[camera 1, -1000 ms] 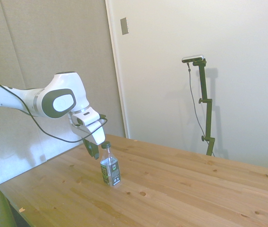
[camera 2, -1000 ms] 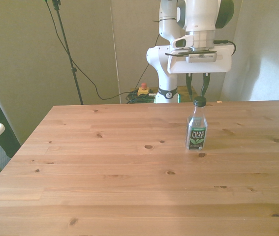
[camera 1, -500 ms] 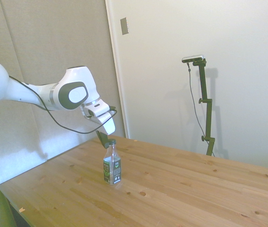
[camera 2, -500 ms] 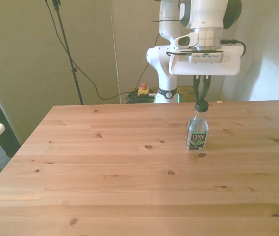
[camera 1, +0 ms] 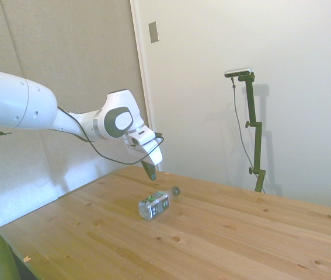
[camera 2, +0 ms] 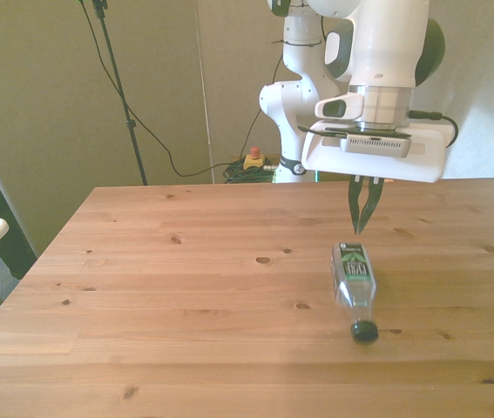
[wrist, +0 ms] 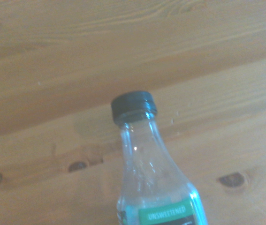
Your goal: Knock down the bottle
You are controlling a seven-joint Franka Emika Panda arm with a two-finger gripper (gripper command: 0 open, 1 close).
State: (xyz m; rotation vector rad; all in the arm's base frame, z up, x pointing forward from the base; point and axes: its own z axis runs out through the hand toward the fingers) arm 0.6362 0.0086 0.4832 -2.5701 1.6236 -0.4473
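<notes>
Change since a second ago: the bottle (camera 1: pixel 155 204) was upright under the arm; it is now flat on its side on the tabletop (camera 1: pixel 223 233). The arm is seen extended further out over the wood than before, and the pincer (camera 1: pixel 149 170) has been carried past the spot where the bottle stood. It hangs above the bottle's base end, no contact visible.

Task is judged done: bottle is down, nothing left but a retreat. Whether the bottle is fully at rest or could roll a little cannot be told.

Left to right in the front view:
- Tabletop (camera 2: pixel 186 287): pale planked wood, visible grain, dark knots scattered, matte finish, flat with square edges.
- Bottle (camera 2: pixel 353 287): lies towards the front view's right, base towards the robot, cap towards the camera. Clear thin-walled plastic, rounded shoulder tapering to a narrow neck. A dark green-and-white label is wrapped round the lower body. The cap (camera 2: pixel 364 330) is a dark, ribbed screw type. No liquid can be made out.
- Pincer (camera 2: pixel 364 209): two slim dark fingers tapering to the tips, drawn together with almost no gap, nothing held. It is carried under a white, smooth, glossy housing.

In the wrist view the neck and cap (wrist: pixel 133 107) are seen close up against the wood; glass-like glints are shown on the shoulder.
</notes>
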